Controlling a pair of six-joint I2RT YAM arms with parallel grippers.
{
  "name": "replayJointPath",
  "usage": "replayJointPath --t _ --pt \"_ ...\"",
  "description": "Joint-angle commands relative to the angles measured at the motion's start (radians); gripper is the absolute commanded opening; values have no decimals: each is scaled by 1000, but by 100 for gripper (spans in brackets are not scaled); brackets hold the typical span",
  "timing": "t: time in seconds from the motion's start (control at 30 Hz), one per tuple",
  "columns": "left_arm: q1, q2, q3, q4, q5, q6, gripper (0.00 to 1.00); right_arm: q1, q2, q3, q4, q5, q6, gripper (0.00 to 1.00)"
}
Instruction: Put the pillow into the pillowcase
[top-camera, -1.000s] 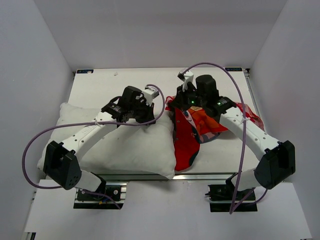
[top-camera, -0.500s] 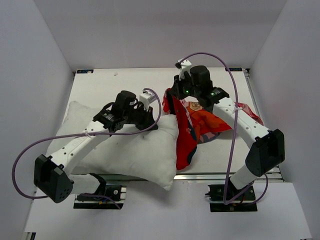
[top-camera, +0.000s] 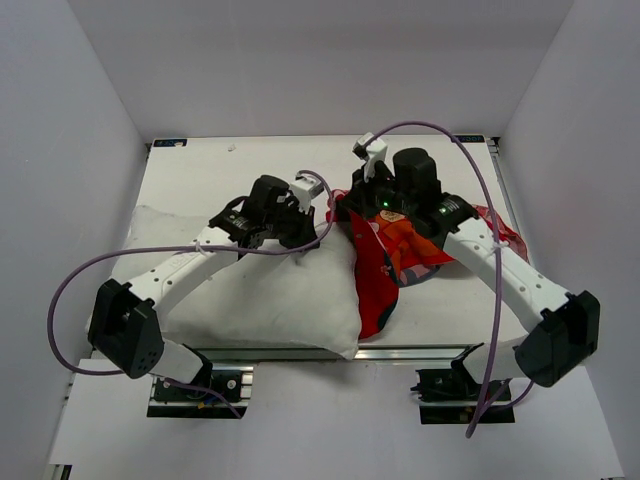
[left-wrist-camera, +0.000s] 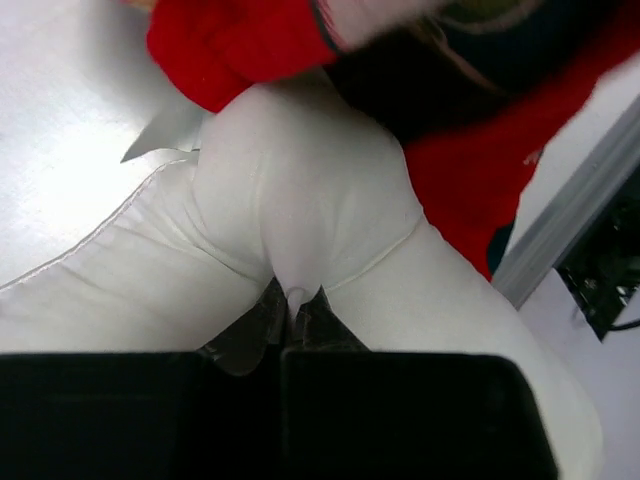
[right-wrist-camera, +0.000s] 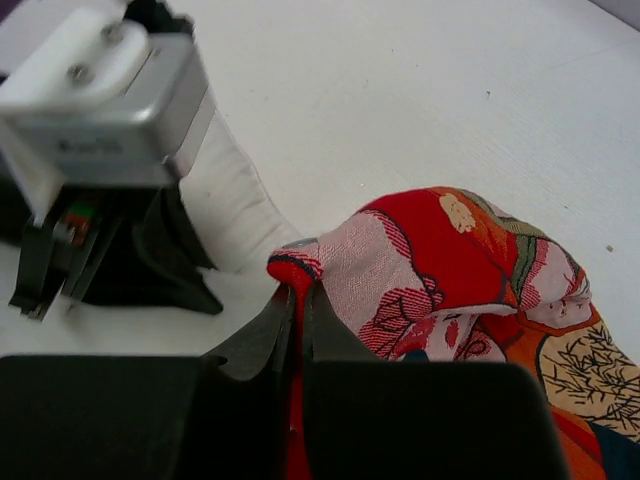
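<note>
On the table (top-camera: 200, 170), the pillow (top-camera: 280, 300) has been swung right over the last second, so its corner now meets the pillowcase (top-camera: 405, 240); insertion is judged barely begun. Pillow fabric is pinched by the closed left gripper (left-wrist-camera: 293, 297), and the case's edge by the closed right gripper (right-wrist-camera: 298, 292). One pillow, one pillowcase and two grippers are counted.

We saw a plain white pillow (top-camera: 265, 300) at lower left of the frame. The bright red pillowcase (top-camera: 378, 275) carried a patchwork-like print of leaf and flower shapes, its inner side dull pink with red marks. The surface (top-camera: 240, 165) was white.
</note>
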Motion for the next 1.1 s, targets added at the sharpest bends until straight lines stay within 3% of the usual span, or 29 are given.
replayJointPath --t 0.0,0.23,0.37,0.6,0.87,1.07 --pt "23 -7 96 6 -69 50 0 0 -69 -44 15 -65 -55 0" --pt "30 -29 156 63 -16 14 0 -2 -32 -25 35 -62 7 0" --pt "30 -52 152 103 -156 7 0 4 9 38 19 -103 37 0" --pt "50 -13 153 190 -268 30 0 27 -7 20 0 -117 37 0" --pt "145 84 291 242 -161 105 0 29 -1 17 31 -48 30 0" --pt "168 168 305 293 -116 146 0 27 75 52 51 26 -5 0"
